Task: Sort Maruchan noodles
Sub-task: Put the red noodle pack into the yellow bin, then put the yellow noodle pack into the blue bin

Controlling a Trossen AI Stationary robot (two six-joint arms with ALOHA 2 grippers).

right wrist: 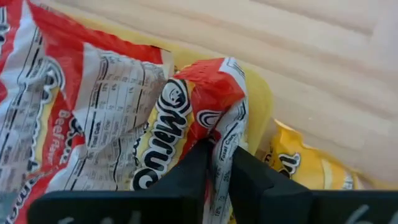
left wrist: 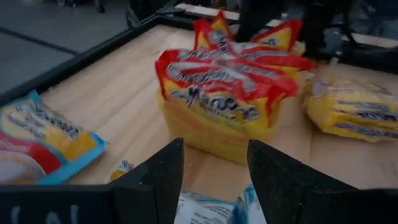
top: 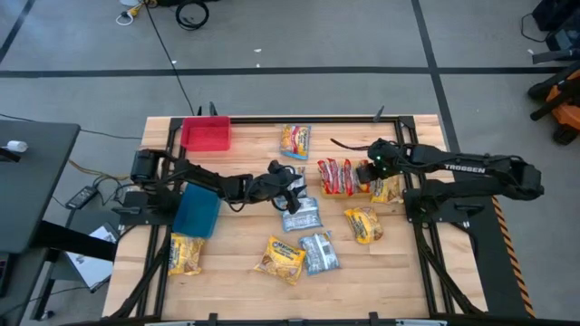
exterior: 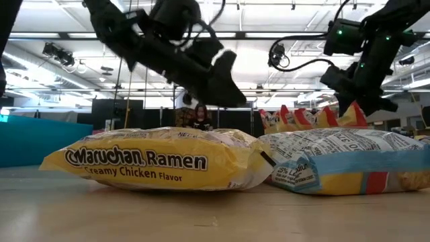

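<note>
From above, the left gripper (top: 292, 184) hovers over a silver-blue packet (top: 300, 214). The right gripper (top: 367, 174) sits at the yellow bin (top: 345, 191) of red packets (top: 336, 176). Left wrist: fingers (left wrist: 163, 167) apart, empty (bin ahead). Right wrist: fingers (right wrist: 186, 173) pinch a red Maruchan packet's edge (right wrist: 219, 124).

2 ramen pkts (exterior: 161, 163) up front, on table (exterior: 201, 215)

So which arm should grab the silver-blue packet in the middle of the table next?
Left, probably. Its end effector hangs open right over that silver-blue packet, while the right end effector is busy pinching a red packet at the yellow bin.
</note>
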